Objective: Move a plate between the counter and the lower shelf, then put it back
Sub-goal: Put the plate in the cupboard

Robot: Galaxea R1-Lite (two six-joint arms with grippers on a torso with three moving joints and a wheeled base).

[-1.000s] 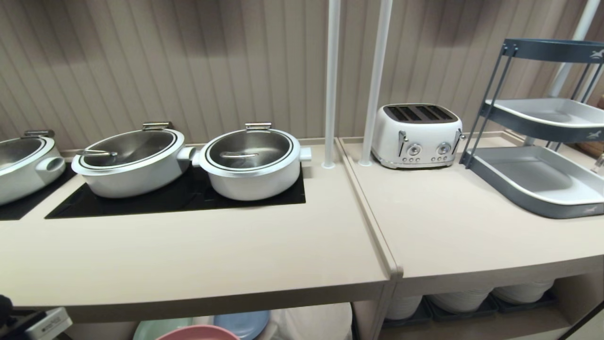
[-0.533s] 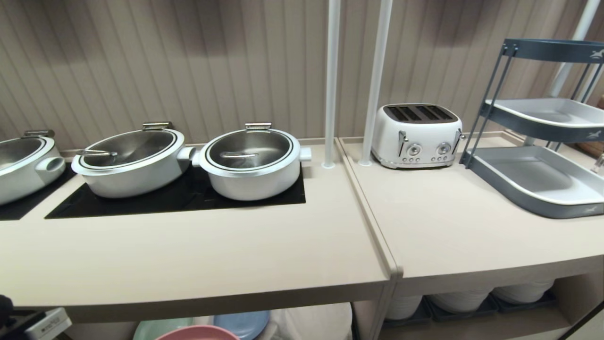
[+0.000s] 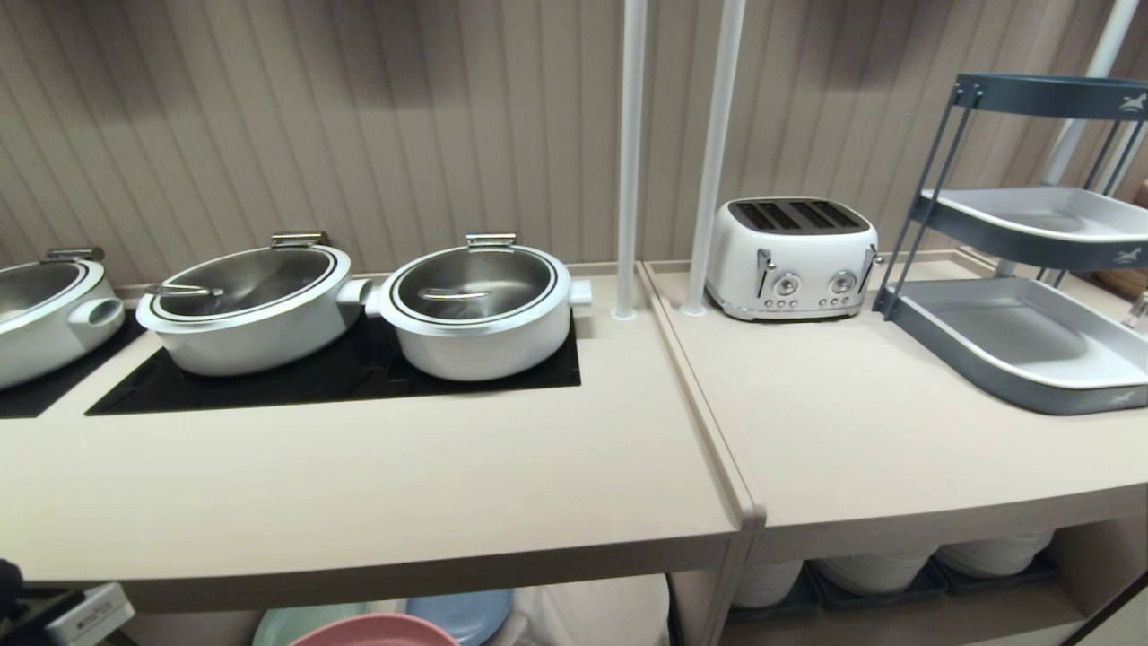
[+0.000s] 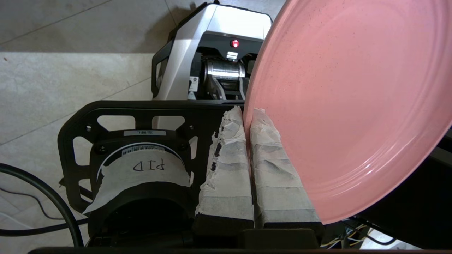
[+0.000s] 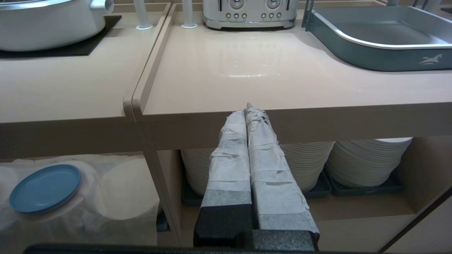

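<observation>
Left gripper (image 4: 247,116) clamped on pink plate (image 4: 353,106) rim, below the desk (image 3: 377,502) edge; right gripper (image 5: 249,109) clenched empty beside desk.

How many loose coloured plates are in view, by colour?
Pink plate: 1, rim pinched by the left gripper
Blue plate: 1, on the lower shelf
Mint-green plate: 1, on the same shelf, partly hidden
Total: 3
</observation>
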